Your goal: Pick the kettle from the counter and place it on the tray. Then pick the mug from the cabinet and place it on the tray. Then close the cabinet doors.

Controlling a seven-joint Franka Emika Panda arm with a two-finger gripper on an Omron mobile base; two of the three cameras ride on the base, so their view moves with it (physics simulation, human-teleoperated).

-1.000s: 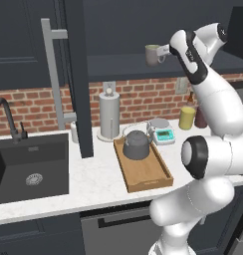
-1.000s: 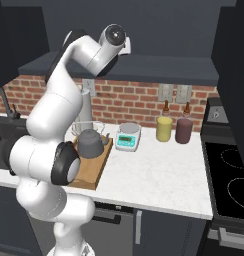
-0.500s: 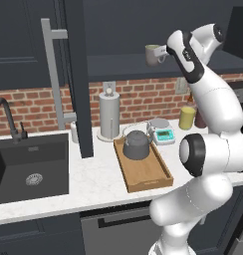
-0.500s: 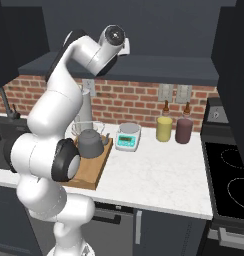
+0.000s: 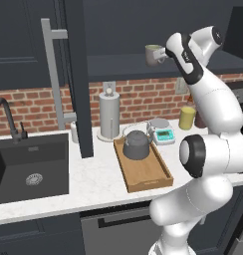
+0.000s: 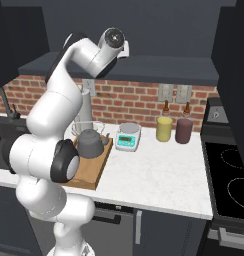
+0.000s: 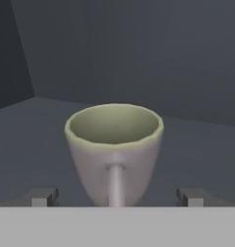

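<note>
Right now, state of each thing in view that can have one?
Gripper: open, a finger on each side of the mug, not touching.
Mug: upright, empty, on the cabinet shelf.
Kettle: upright on the tray, lid on.
Cabinet door: open.

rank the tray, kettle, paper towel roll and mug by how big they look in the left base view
1. tray, largest
2. paper towel roll, tall
3. kettle, squat; close to the roll, so that order is unsure
4. mug, smallest, though it sits farther back on the cabinet shelf
</note>
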